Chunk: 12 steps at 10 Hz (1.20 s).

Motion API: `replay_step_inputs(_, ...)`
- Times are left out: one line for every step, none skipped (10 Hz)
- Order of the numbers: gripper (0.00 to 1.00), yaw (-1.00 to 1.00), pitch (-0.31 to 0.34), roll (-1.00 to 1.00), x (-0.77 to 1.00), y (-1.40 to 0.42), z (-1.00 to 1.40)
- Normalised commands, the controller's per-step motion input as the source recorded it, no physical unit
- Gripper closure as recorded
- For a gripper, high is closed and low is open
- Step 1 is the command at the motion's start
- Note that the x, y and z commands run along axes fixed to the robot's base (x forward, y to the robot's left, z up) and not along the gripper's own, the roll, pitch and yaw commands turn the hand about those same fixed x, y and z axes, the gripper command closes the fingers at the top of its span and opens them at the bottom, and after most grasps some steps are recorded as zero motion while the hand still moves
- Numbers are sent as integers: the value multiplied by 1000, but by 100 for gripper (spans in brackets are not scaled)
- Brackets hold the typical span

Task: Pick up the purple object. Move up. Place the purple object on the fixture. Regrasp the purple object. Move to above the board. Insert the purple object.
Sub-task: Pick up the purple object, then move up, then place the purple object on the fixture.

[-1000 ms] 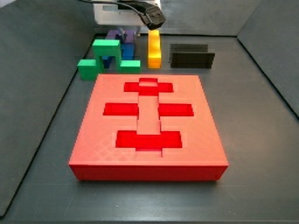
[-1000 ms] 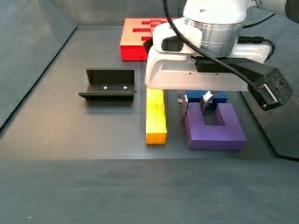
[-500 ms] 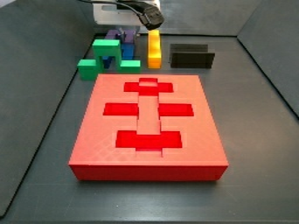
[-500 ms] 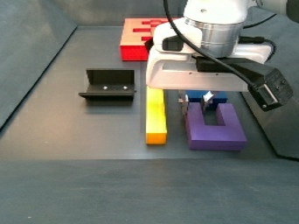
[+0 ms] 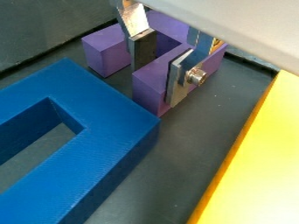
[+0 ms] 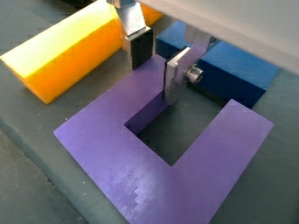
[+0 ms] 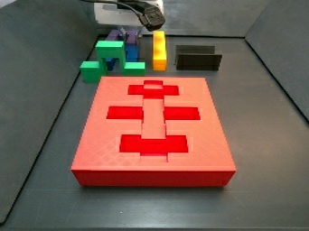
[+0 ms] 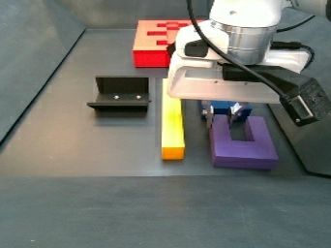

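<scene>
- The gripper (image 6: 156, 63) is low over the purple block (image 6: 176, 157), its fingers (image 6: 176, 77) closed on one prong, one inside the U-shaped gap.
- The pads touch the prong on both sides.
- In a side view the purple block (image 8: 242, 142) lies on the tabletop (image 8: 91, 155), right of the yellow bar (image 8: 171, 129).
- The fixture (image 8: 119, 95) stands at left; the red board (image 8: 161, 39) is top centre.

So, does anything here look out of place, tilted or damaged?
Nothing stands out. The purple object lies flat on the floor between the yellow bar and the wall, undamaged. The end effector straddles one of its prongs, jaws closed on it. The board and fixture sit square.
</scene>
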Motion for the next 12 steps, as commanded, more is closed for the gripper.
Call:
replay_step_inputs(100, 0, 0, 0, 0, 0, 0)
replay_step_inputs(100, 0, 0, 0, 0, 0, 0)
replay_step_inputs(100, 0, 0, 0, 0, 0, 0)
replay_step_inputs(100, 0, 0, 0, 0, 0, 0)
replay_step_inputs(100, 0, 0, 0, 0, 0, 833)
replay_step_inputs(100, -16, 29, -12, -70, -51, 800)
replay_step_inputs(100, -21, 32, 25, -96, -33, 533)
replay_step_inputs(100, -17, 21, 57, -71, -13, 338)
replay_step_inputs(100, 0, 0, 6, 0, 0, 0)
replay_step_inputs(100, -89, 100, 0, 440, -31, 526)
replay_step_inputs(100, -191, 94, -97, 846, -31, 906)
replay_step_inputs(100, -86, 86, -89, 917, -160, 940)
